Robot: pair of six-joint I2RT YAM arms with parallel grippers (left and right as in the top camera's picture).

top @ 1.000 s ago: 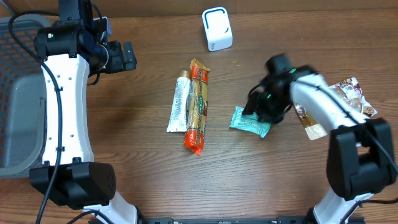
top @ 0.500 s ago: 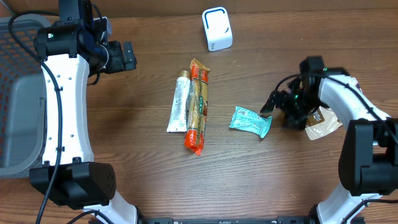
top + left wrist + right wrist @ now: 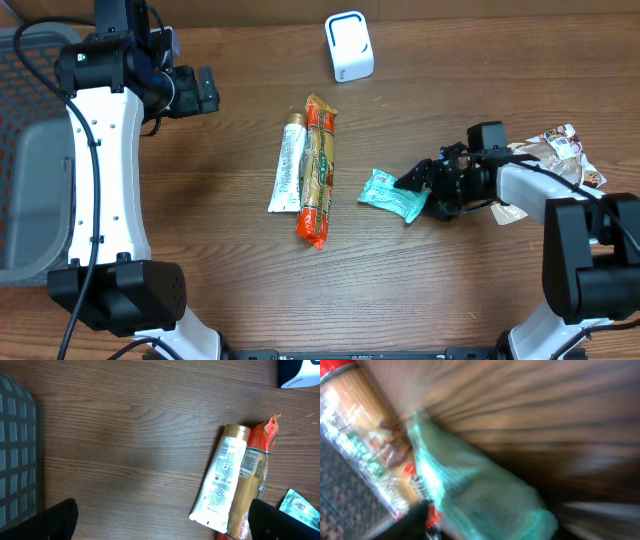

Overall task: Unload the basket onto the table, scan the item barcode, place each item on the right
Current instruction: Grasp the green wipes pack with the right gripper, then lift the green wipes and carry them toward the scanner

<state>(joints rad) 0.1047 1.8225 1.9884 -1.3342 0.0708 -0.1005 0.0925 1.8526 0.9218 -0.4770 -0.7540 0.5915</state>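
A teal packet [image 3: 390, 196] lies on the wooden table right of centre. My right gripper [image 3: 418, 180] is low at its right end, fingers touching or overlapping it. The right wrist view is badly blurred: the teal packet [image 3: 485, 495] fills the space at the jaws of my right gripper [image 3: 485, 527], so the grip is unclear. The white barcode scanner [image 3: 348, 47] stands at the back centre. My left gripper [image 3: 205, 90] hovers at the back left, open and empty; in its wrist view the left gripper [image 3: 162, 525] has both fingers far apart over bare wood.
A white tube [image 3: 289, 163] and an orange pasta pack [image 3: 318, 170] lie side by side mid-table. Two snack packets [image 3: 562, 150] lie by the right arm. A grey basket [image 3: 30, 150] sits at the left edge.
My right gripper swung from the teal packet out to the right, then back to the packet's right end. The packet has shifted slightly left and turned. The left arm has stayed still.
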